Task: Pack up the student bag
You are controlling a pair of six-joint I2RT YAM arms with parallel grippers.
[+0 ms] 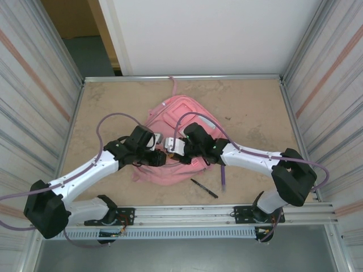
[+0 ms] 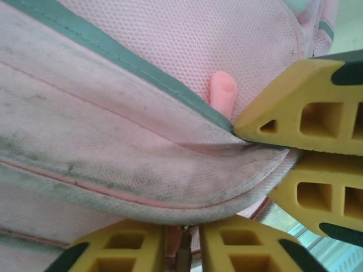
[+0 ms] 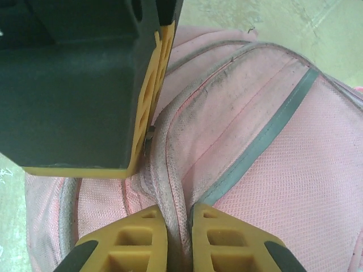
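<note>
The right gripper (image 3: 178, 220) is clamped on a raised fold of the student bag (image 1: 182, 116). Its two yellow fingers (image 3: 122, 245) press on either side of the piped seam, so the fabric stands up in a ridge between them. Just beside it, the left gripper (image 2: 182, 237) has its fingers nearly together on a thin bit of the same bag at the seam; whether that bit is a zip pull or only cloth is too small to tell. In the left wrist view the right gripper's fingers pinch the curved edge of a mesh flap. A grey-green trim strip (image 2: 130, 59) runs along the panel behind, and a small pink tab (image 2: 222, 93) stands just beyond the pinch. The two grippers meet nose to nose over the middle of the bag, close enough that the left one's dark housing crowds the upper left of the right wrist view. The bag lies flat near the centre of the table (image 1: 255, 107), with its near edge close to the mounting rail (image 1: 187, 211) and a strap (image 1: 173, 86) reaching toward the far edge. Bare tabletop lies open to the far left, the far right and behind the bag. A black pen (image 1: 204, 188) lies near the bag's near right corner, apart from it, between bag and rail. Corrugated walls (image 1: 34, 85) close in both sides.
</note>
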